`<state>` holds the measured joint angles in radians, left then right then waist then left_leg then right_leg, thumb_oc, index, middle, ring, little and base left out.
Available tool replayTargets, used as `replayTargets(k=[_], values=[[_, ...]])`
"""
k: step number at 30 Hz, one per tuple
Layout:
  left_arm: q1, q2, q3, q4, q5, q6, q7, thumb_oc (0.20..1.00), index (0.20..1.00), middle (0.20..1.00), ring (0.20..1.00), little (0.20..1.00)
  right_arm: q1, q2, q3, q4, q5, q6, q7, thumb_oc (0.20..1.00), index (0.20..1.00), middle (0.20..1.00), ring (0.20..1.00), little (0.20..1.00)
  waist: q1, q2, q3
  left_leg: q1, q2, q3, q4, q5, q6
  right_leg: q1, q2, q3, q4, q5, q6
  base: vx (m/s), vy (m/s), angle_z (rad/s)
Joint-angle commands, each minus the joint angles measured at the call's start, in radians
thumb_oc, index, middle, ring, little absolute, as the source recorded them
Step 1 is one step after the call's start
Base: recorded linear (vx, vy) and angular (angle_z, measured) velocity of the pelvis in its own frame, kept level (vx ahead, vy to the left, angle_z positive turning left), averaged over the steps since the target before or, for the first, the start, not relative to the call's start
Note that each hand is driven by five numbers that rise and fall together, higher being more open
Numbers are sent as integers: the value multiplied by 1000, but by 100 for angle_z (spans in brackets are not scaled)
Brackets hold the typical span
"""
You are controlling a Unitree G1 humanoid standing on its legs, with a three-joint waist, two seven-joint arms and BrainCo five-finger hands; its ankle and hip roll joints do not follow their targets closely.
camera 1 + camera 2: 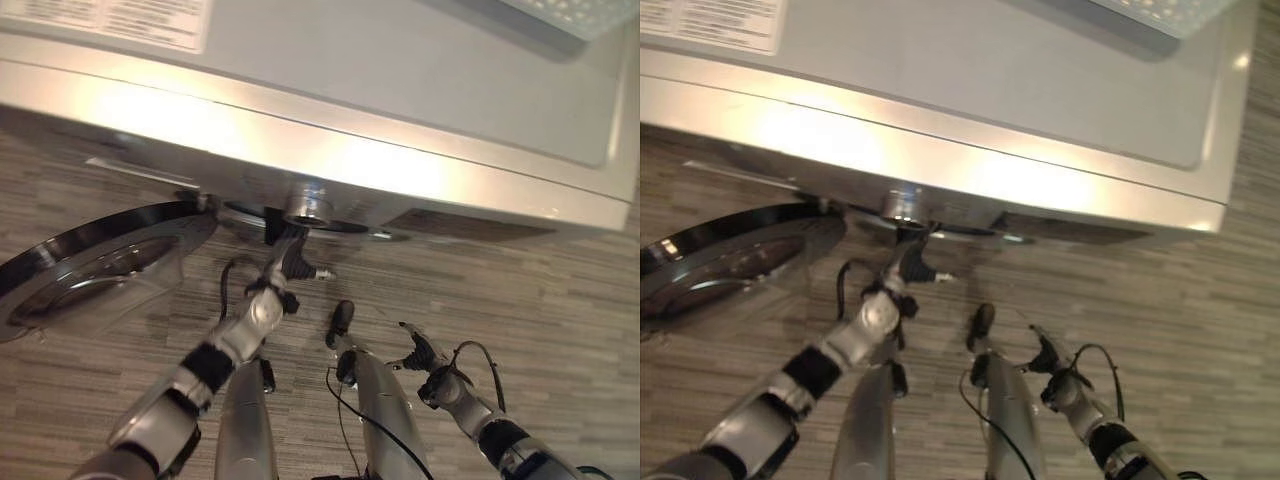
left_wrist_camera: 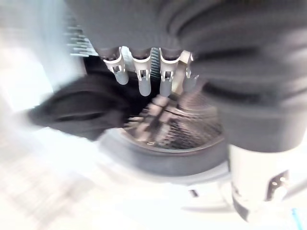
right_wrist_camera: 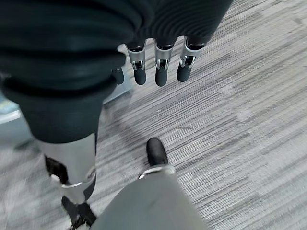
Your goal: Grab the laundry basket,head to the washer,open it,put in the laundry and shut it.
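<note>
Both my hands hold nothing: my left hand [image 1: 290,262], fingers relaxed, reaches at the washer [image 1: 400,110] opening, its door [image 1: 95,265] open beside it; a dark garment [image 2: 79,112] lies at the drum's mouth before these fingers. My right hand [image 1: 425,355] hangs loosely open over the floor [image 3: 249,120].

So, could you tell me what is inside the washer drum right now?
Past the left hand, the drum shows bare perforated metal. A dark garment sits at its mouth, covering that side; the drum's depths are hidden.
</note>
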<state>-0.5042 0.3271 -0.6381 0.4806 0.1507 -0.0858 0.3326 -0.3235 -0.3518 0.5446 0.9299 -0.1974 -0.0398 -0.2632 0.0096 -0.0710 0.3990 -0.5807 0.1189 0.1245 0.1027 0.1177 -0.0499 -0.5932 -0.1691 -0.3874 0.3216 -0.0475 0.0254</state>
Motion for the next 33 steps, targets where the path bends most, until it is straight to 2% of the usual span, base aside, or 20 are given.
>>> replayTargets(k=[1, 2, 3, 6, 11, 13, 16, 21, 23, 24, 27, 33], values=[[-91, -49, -25, -16, -78, -74, -32, 1000, 1000, 1000, 1000, 1000, -38, -38, -22, 12, 54, 8, -53, 1000, 1000, 1000, 1000, 1000, 0, 27, 10, -53, 45, -15, 27, -10, -45, -12, 4, 8, 77, -110, 55, -27, -26, 44], [-68, -52, -32, -21, -105, -80, -41, 1000, 1000, 1000, 1000, 1000, -64, -38, -29, 34, 67, 11, -63, 1000, 1000, 1000, 1000, 1000, 12, 35, 16, -59, 41, -22, 32, -10, -43, -17, 2, 2, 88, -116, 53, -39, -27, 51], [-16, -39, -46, -49, -156, -90, -62, 1000, 1000, 1000, 1000, 1000, -138, -35, -65, 109, 120, 7, -88, 1000, 1000, 1000, 1000, 1000, 40, 59, 27, -81, 33, -44, 41, -8, -39, -33, -11, -21, 116, -130, 51, -43, -44, 42], [83, 2, -54, -127, -215, -102, -98, 1000, 1000, 1000, 1000, 1000, -266, -49, -139, 238, 218, 2, -117, 1000, 1000, 1000, 1000, 1000, 92, 104, 37, -110, 15, -74, 43, 1, -37, -52, -31, -51, 150, -151, 54, -21, -38, 38], [256, 97, -34, -204, -232, -112, -148, 1000, 1000, 1000, 1000, 1000, -392, -124, -242, 347, 327, -12, -144, 1000, 1000, 1000, 1000, 1000, 171, 174, 43, -138, -9, -110, 35, 16, -38, -76, -55, -85, 206, -193, 48, 1, -20, 43], [280, 103, -32, -203, -228, -108, -156, 1000, 1000, 1000, 1000, 1000, -410, -132, -263, 371, 358, -18, -146, 1000, 1000, 1000, 1000, 1000, 183, 186, 41, -143, -16, -114, 33, 18, -37, -80, -61, -92, 216, -200, 48, 8, 18, 28], [326, 102, -26, -193, -229, -99, -170, 1000, 1000, 1000, 1000, 1000, -458, -137, -371, 426, 508, -36, -152, 1000, 1000, 1000, 1000, 1000, 224, 226, 36, -157, -34, -128, 29, 23, -34, -90, -76, -103, 241, -221, 47, 18, 35, 23], [314, 78, -40, -178, -205, -78, -167, 1000, 1000, 1000, 1000, 1000, -504, -65, -503, 476, 758, -79, -142, 1000, 1000, 1000, 1000, 1000, 256, 261, 24, -164, -49, -136, 29, 19, -34, -94, -91, -114, 260, -237, 52, 24, 33, 13], [307, 72, -46, -172, -201, -75, -163, 1000, 1000, 1000, 1000, 1000, -511, -43, -514, 485, 799, -86, -136, 1000, 1000, 1000, 1000, 1000, 260, 264, 22, -165, -52, -138, 29, 18, -34, -95, -95, -117, 265, -239, 54, 26, 39, 6], [298, 55, -60, -163, -199, -70, -156, 1000, 1000, 1000, 1000, 1000, -522, 10, -527, 494, 860, -99, -127, 1000, 1000, 1000, 1000, 1000, 267, 270, 19, -166, -57, -138, 30, 15, -35, -92, -98, -117, 269, -241, 55, 32, 49, 4], [280, 29, -86, -143, -192, -65, -140, 1000, 1000, 1000, 1000, 1000, -550, 69, -557, 505, 958, -119, -115, 1000, 1000, 1000, 1000, 1000, 272, 275, 16, -166, -63, -138, 33, 9, -34, -92, -103, -114, 276, -242, 58, 34, 61, 6], [234, -7, -135, -132, -184, -53, -116, 1000, 1000, 1000, 1000, 1000, -616, 66, -635, 530, 1119, -161, -131, 1000, 1000, 1000, 1000, 1000, 296, 298, 14, -176, -79, -148, 39, 2, -35, -94, -126, -129, 300, -260, 69, 25, 17, 9]])
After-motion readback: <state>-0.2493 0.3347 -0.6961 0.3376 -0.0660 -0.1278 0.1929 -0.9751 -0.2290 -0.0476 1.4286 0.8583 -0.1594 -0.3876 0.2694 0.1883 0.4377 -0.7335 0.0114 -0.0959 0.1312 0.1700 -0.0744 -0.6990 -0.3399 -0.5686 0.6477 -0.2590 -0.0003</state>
